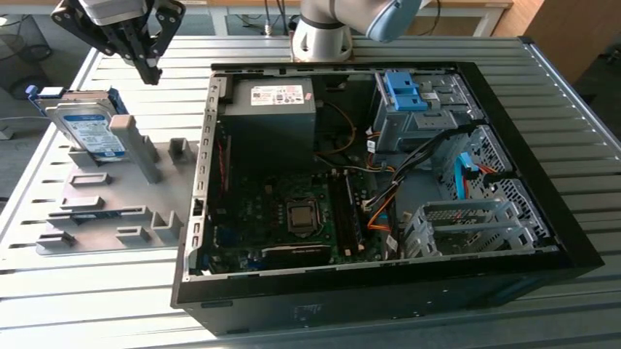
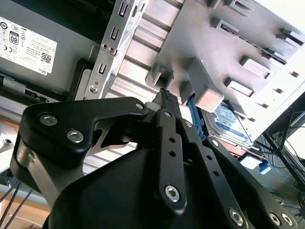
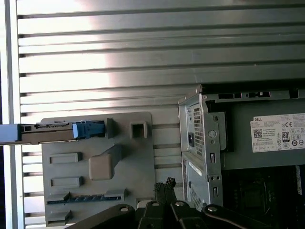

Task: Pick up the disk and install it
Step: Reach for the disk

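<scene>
In the exterior view the hand (image 1: 150,73) hangs in the air above the holder (image 1: 116,211). This holder lies on the counter (image 1: 87,305) just beside the open case (image 1: 388,298), at the exterior view's left of it. The hand narrows to one point with nothing inside, so I judge it closed and empty. The disk (image 1: 87,127) stands on its edge in the holder, at the corner far from the case. It is below the hand and farther from the case than the hand is; the two are well apart. In the second wrist view the closed hand (image 2: 165,93) points toward the holder (image 2: 200,47). The disk (image 2: 228,121) shows its label behind a grey post (image 2: 205,88), beyond the hand, on the side away from the case (image 2: 114,43). In the first wrist view the disk (image 3: 47,132) is seen edge-on along one border of the holder (image 3: 138,157), with a blue rail (image 3: 88,129). Its long axis seems to run toward the case (image 3: 205,143). The hand (image 3: 164,183) is near the opposite border, so the disk lies across the holder from it.
</scene>
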`<action>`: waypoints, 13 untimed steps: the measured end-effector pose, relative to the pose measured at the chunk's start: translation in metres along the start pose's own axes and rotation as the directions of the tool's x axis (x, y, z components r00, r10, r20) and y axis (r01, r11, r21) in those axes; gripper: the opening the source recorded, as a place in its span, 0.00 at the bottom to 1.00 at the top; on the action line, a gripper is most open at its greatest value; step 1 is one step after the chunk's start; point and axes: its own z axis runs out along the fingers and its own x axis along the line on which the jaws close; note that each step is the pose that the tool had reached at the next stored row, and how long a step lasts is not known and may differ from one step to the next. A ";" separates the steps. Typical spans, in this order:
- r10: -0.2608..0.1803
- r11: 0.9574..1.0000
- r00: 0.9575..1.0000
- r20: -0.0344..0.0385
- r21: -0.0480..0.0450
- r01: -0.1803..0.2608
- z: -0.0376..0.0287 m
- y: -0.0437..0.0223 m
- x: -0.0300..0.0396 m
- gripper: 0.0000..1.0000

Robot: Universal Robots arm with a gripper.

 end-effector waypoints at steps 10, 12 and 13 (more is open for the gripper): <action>0.000 1.000 1.000 0.000 0.000 0.000 -0.0001 -0.0007 0.0092 0.11; 0.000 1.000 1.000 0.000 0.000 0.000 -0.0001 -0.0009 0.0109 0.11; 0.000 1.000 1.000 0.000 0.000 0.000 -0.0001 -0.0009 0.0117 0.11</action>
